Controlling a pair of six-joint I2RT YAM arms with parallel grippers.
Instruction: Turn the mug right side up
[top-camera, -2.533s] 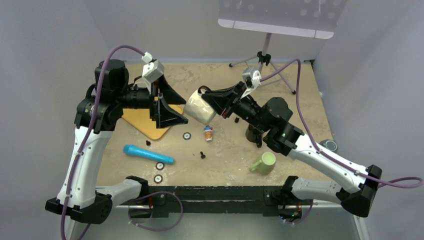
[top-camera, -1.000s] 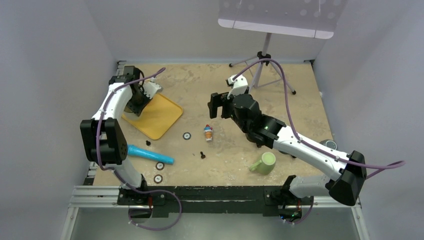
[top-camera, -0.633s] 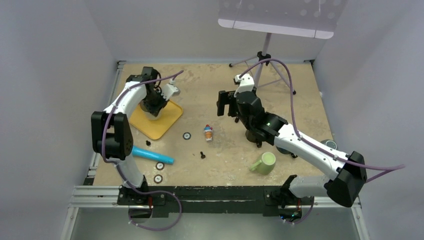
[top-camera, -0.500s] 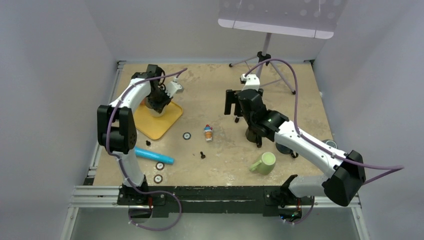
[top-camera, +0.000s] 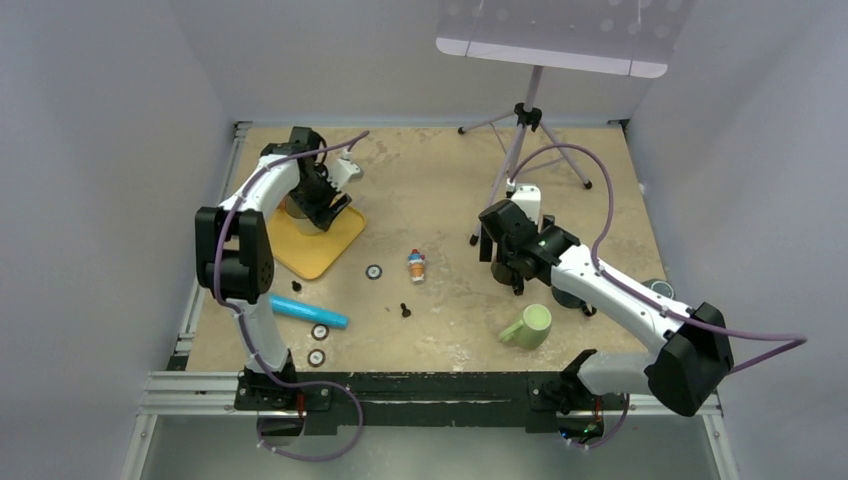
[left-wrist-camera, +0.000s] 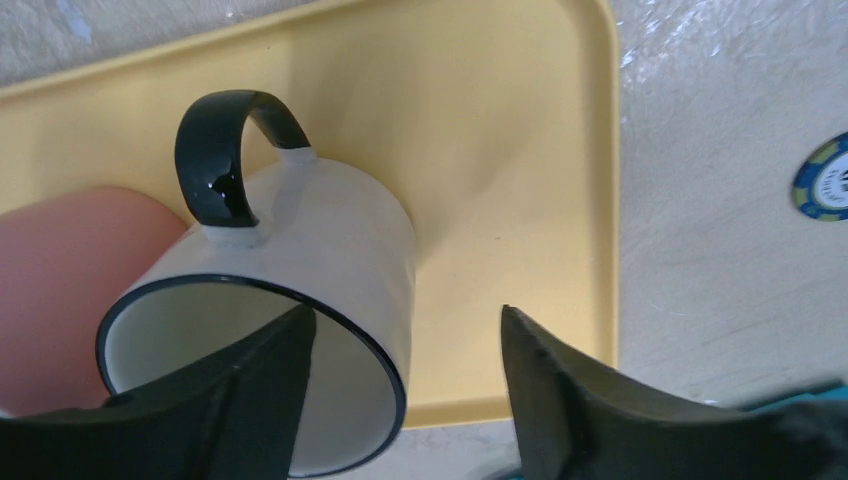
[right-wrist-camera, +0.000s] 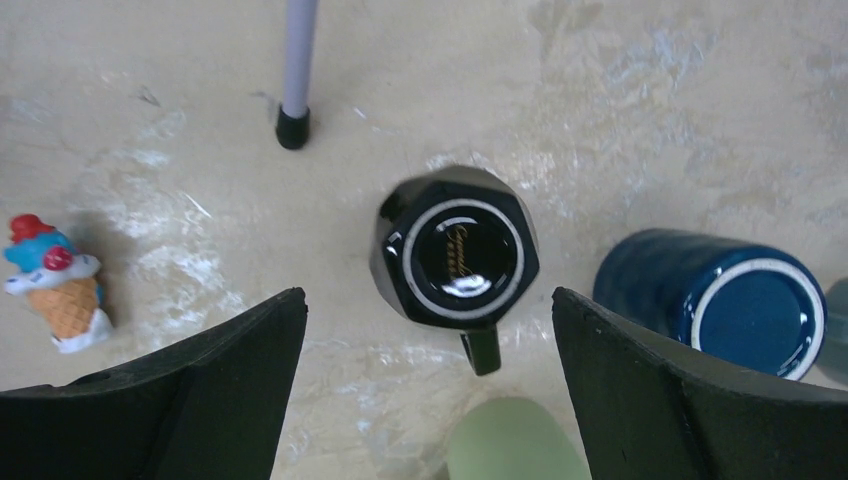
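A white mug (left-wrist-camera: 300, 260) with a black handle and rim stands mouth up on the yellow tray (left-wrist-camera: 500, 150). In the top view this white mug (top-camera: 300, 212) is at the tray's (top-camera: 322, 248) far left. My left gripper (left-wrist-camera: 405, 315) is open. One finger reaches inside the mug's mouth, and the other hangs outside, clear of the wall. My right gripper (right-wrist-camera: 428, 295) is open and empty, hovering over a black mug (right-wrist-camera: 457, 247) that stands upside down, handle toward me. From above, the right gripper (top-camera: 492, 228) sits just beyond the black mug (top-camera: 507, 270).
A dark blue mug (right-wrist-camera: 720, 300) stands base up right of the black one. A green mug (top-camera: 530, 325) lies nearer me. An ice-cream toy (top-camera: 416, 266), a blue toy microphone, small chips and a tripod stand (top-camera: 530, 110) are also on the table. Something pink (left-wrist-camera: 60, 270) sits beside the white mug.
The left gripper has opened, letting go of the white mug, which now stands on the tray. The right arm has swung back toward me and now hovers over the black mug.
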